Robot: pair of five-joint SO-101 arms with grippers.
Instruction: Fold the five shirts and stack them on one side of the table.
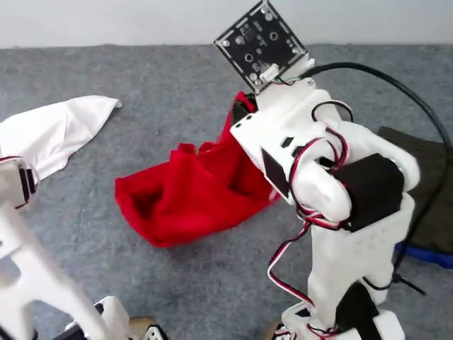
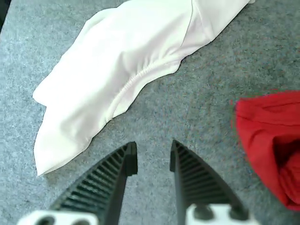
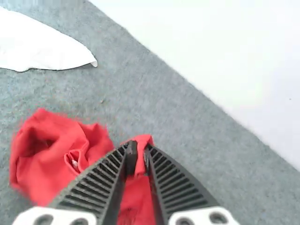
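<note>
A crumpled red shirt (image 1: 187, 195) lies mid-table on the grey felt. My right gripper (image 3: 139, 154) is shut on a raised edge of the red shirt (image 3: 56, 154), lifting that part above the table. The right arm (image 1: 318, 170) stands over the shirt's right side in the high view. A white shirt (image 1: 53, 131) lies loosely spread at the far left. My left gripper (image 2: 152, 157) hangs open well above bare felt, between the white shirt (image 2: 126, 61) and the red shirt (image 2: 272, 140), touching neither.
A dark green garment (image 1: 417, 177) lies at the right edge behind the right arm, with something blue (image 1: 425, 255) beside it. The left arm's white base (image 1: 35, 283) occupies the near left corner. A pale wall borders the table's far edge.
</note>
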